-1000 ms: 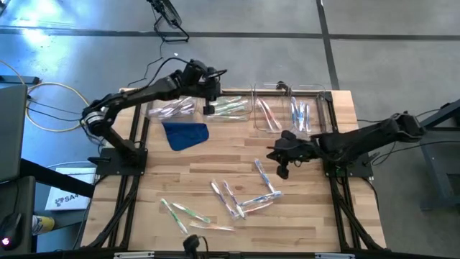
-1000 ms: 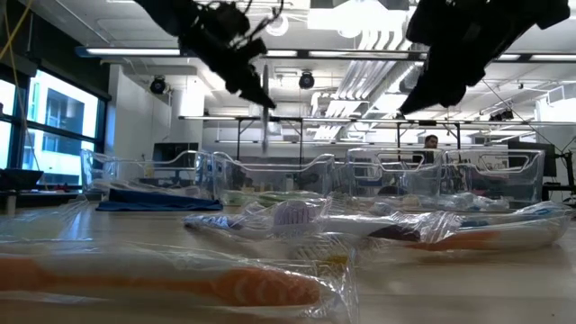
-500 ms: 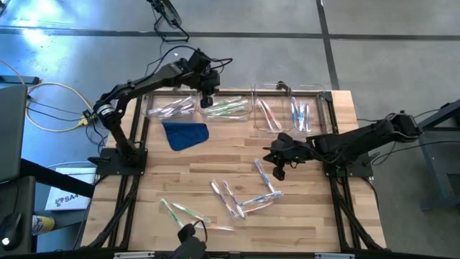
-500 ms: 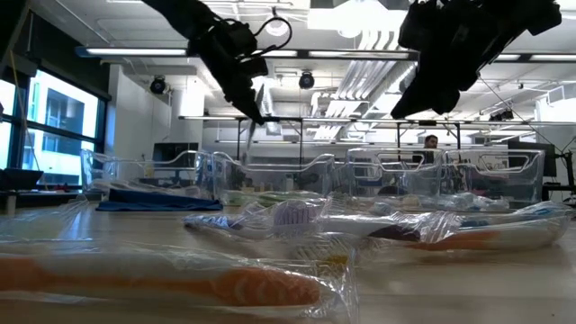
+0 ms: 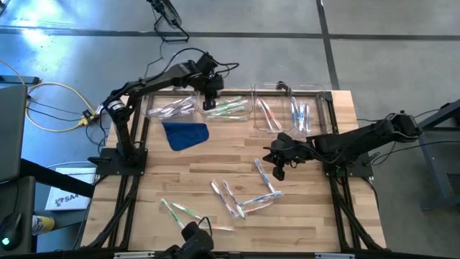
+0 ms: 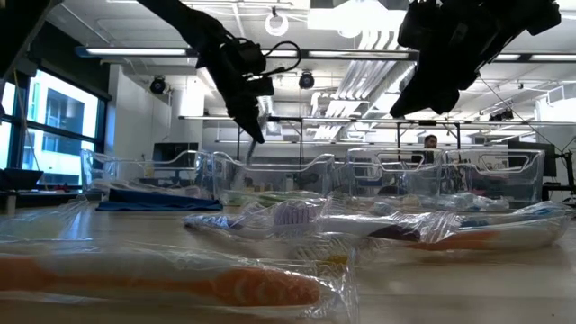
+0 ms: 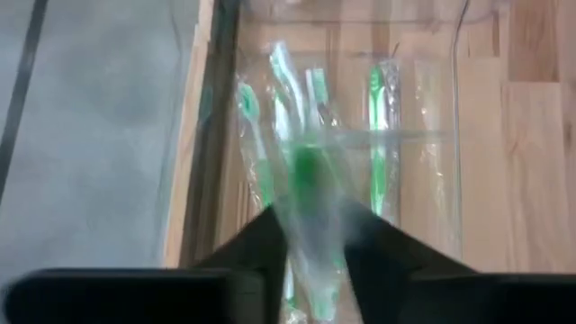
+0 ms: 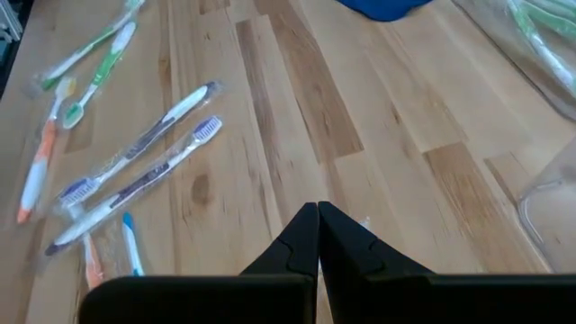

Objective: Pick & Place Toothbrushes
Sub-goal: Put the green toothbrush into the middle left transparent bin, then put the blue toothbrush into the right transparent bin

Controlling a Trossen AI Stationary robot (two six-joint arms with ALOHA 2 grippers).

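Left claw (image 5: 210, 96): above the second clear bin (image 5: 228, 109) at the desk's far edge, fingers (image 7: 261, 243) a little apart, a wrapped green toothbrush (image 7: 310, 184) between them, blurred; gripped or loose cannot be told.
Right claw (image 5: 279, 171): low over the desk (image 5: 215, 155) right of middle, fingers pressed together, nothing between them.
Loose toothbrushes (image 5: 233, 198): scattered over the desk's near half.
Binned toothbrushes: green in the second bin, others in neighbouring bins (image 5: 287, 115).
Blue cloth (image 5: 185, 134): beside the bins.
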